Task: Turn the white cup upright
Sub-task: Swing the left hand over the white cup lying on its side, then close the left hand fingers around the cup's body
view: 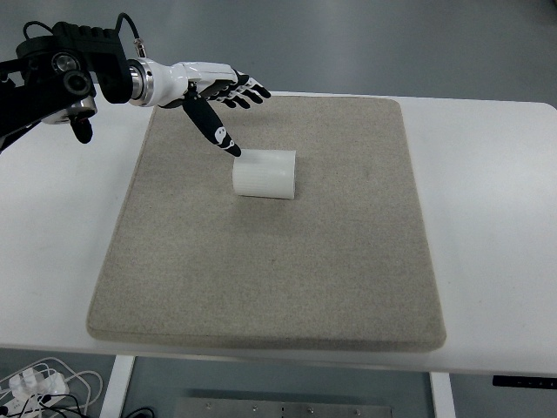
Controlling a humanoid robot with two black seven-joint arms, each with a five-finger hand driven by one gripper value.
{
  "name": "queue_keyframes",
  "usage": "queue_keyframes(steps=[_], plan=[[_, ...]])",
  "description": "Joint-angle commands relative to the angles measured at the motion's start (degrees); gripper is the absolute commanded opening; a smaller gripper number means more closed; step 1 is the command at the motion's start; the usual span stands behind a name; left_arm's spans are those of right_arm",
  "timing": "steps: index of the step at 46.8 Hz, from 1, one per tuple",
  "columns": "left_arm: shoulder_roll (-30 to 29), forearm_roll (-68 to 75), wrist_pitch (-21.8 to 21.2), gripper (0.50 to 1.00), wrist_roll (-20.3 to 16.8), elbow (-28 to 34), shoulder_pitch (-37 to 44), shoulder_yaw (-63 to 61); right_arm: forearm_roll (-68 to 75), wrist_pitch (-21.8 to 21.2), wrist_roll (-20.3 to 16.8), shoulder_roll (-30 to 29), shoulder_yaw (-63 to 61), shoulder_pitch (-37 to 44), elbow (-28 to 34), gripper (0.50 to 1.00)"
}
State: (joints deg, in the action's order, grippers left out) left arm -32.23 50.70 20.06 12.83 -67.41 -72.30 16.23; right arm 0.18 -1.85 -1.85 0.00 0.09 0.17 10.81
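A white ribbed cup [265, 174] lies on its side on the grey felt mat [270, 261], toward the mat's far middle. My left hand [228, 103] reaches in from the upper left, just above and to the left of the cup. Its fingers are spread and hold nothing. The thumb points down toward the cup's left end and ends right beside it; I cannot tell whether it touches.
The mat lies on a white table [487, 218]. Beyond the table's far edge there is grey floor. Cables [39, 387] lie on the floor under the near left corner.
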Motion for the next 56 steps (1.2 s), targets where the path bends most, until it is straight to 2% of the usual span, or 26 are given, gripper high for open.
queue_keyframes(steps=[1,8,13,28,56], plan=[[0.2,1.6,0.2,0.992,0.0,0.0,0.0,-0.1,0.0,0.0,0.0,0.0,0.0,0.0,0.0,0.952],[0.8,2.6,0.3,0.99,0.0,0.4,0.7,-0.3,0.0,0.0,0.0,0.0,0.0,0.0,0.0,0.952],[5.3,3.5,0.0,0.992,0.3,1.9,0.5,-2.2,0.0,0.0,0.0,0.0,0.0,0.0,0.0,0.952],[12.1,6.9,-0.4,0.988,0.7,9.0,0.3,-3.0,0.0,0.0,0.0,0.0,0.0,0.0,0.0,0.952],[16.1,7.9,0.0,0.964,0.7,12.3,0.6,-5.4,0.0,0.0,0.0,0.0,0.0,0.0,0.0,0.952]])
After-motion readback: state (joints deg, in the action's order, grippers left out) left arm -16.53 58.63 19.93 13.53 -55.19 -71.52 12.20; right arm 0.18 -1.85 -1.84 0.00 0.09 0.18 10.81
